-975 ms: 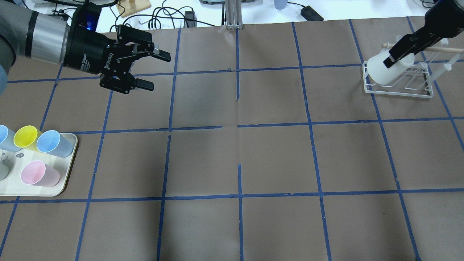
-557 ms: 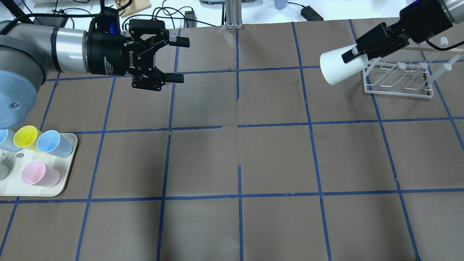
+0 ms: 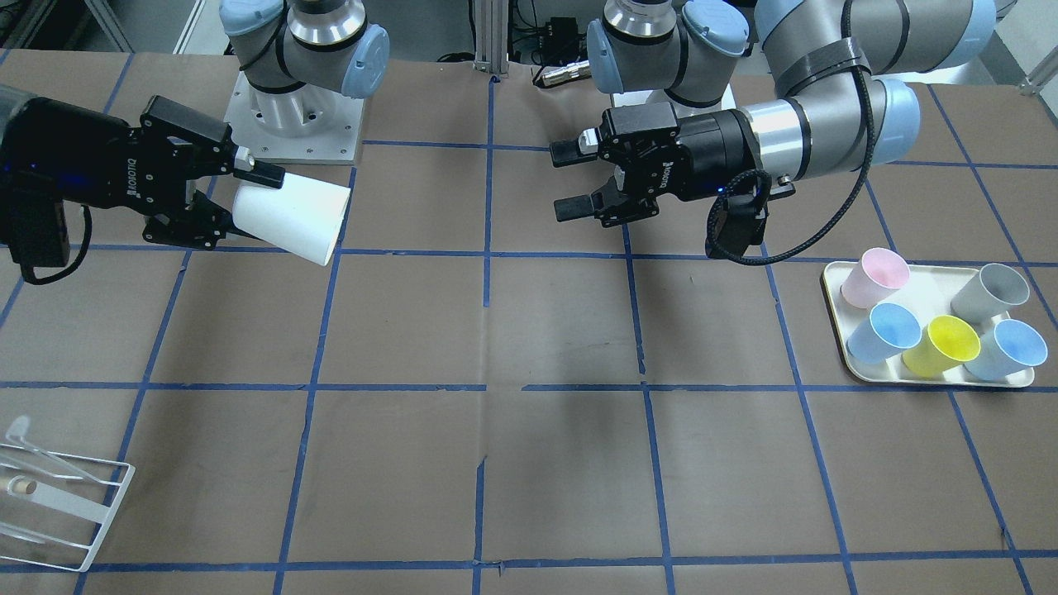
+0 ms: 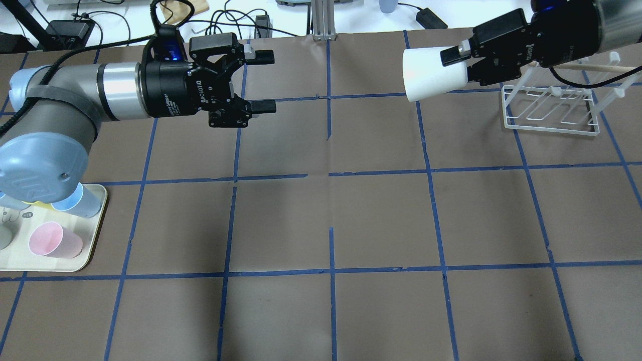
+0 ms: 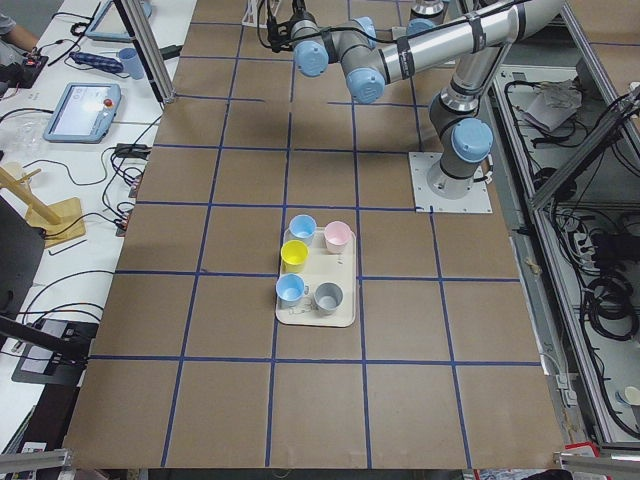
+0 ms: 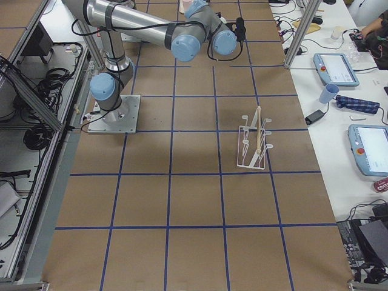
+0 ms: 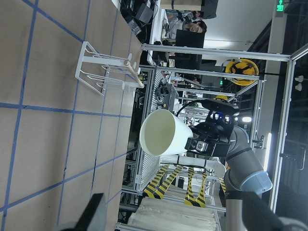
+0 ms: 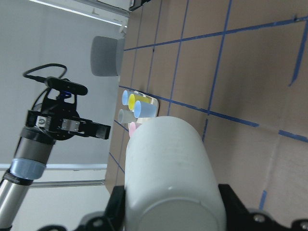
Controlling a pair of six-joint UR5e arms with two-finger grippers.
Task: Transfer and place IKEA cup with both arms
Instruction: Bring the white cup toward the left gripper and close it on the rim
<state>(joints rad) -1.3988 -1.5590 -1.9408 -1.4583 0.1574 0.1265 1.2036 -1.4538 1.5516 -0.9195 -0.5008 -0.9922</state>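
Observation:
The white IKEA cup (image 4: 429,75) lies on its side in the air, held at its base end by my right gripper (image 4: 459,67), which is shut on it. Its mouth faces my left gripper (image 4: 266,81), which is open and empty, jaws wide, about two grid squares away at the same height. In the front view the cup (image 3: 289,216) and right gripper (image 3: 244,205) are on the left, and the left gripper (image 3: 569,180) is on the right. The left wrist view looks into the cup's mouth (image 7: 161,132). The right wrist view shows the cup's side (image 8: 168,163) and the far left gripper (image 8: 94,109).
A cream tray (image 4: 95,240) at the near left holds pink, blue, yellow and grey cups (image 3: 938,326); my left arm's elbow hangs over part of it. A white wire rack (image 4: 551,108) with a wooden dowel stands at the far right, behind the right gripper.
My right gripper has carried the cup off the rack and leftward, now level. My left gripper has moved right toward it and stayed open.

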